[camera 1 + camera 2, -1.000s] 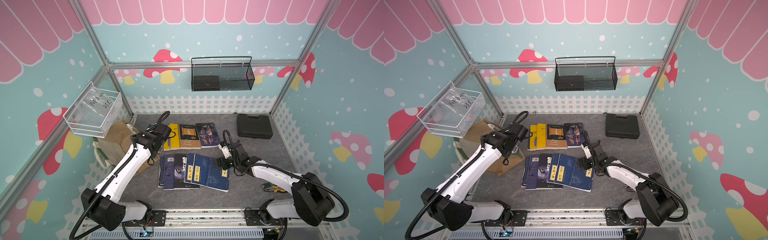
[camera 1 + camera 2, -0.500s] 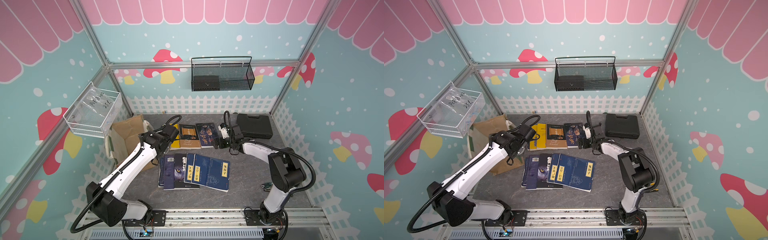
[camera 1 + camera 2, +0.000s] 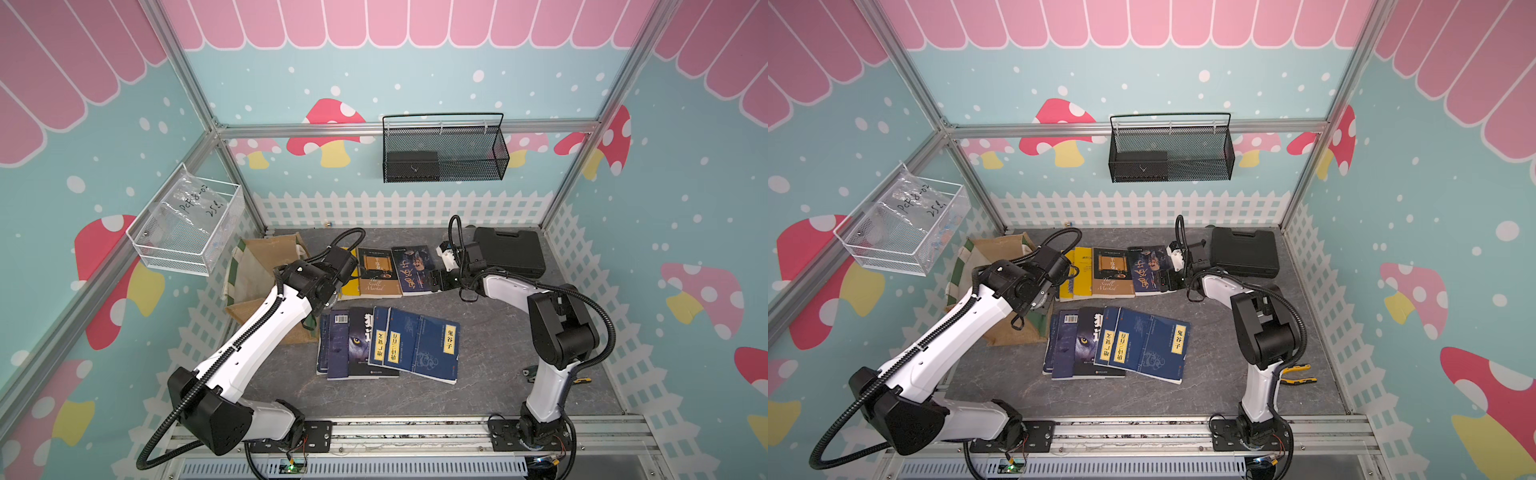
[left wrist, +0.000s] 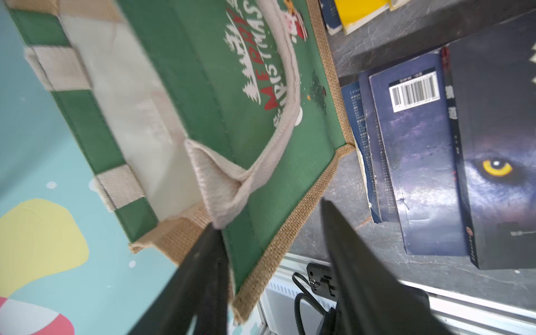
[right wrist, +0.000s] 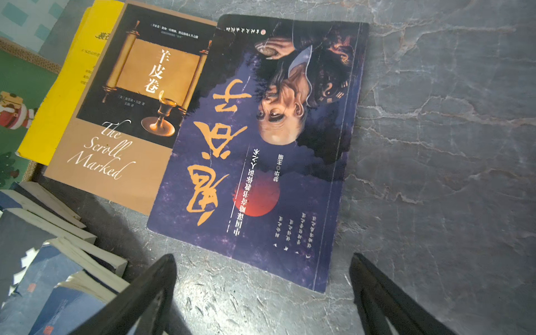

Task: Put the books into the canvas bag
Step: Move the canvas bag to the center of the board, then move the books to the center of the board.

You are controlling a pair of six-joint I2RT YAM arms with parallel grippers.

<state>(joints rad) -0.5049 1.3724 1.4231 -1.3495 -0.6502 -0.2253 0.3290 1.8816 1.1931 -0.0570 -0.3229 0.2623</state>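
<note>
The canvas bag (image 3: 266, 266) (image 3: 994, 257) stands at the left of the table, its green Christmas panel (image 4: 203, 87) facing the books. My left gripper (image 4: 268, 213) hangs open at the bag's top rim. The white handle (image 4: 226, 191) rests against one fingertip and is not pinched. A back row holds yellow books (image 3: 348, 286), a brown book (image 3: 378, 270) and a dark blue book (image 5: 261, 162). The wolf-eye book (image 3: 357, 340) and navy books (image 3: 428, 345) overlap in front. My right gripper (image 5: 262, 256) (image 3: 436, 276) is open beside the dark blue book's near corner.
A thick black case (image 3: 509, 253) lies at the back right, just behind my right wrist. The white wire basket (image 3: 187, 224) hangs on the left wall and the black mesh basket (image 3: 444, 153) on the back wall. Yellow-handled pliers (image 3: 1298, 374) lie front right.
My left gripper lifted the slumped bag upright, then opened and let the handle go. My right arm swung from the front navy books back to the dark blue book, staying open.
</note>
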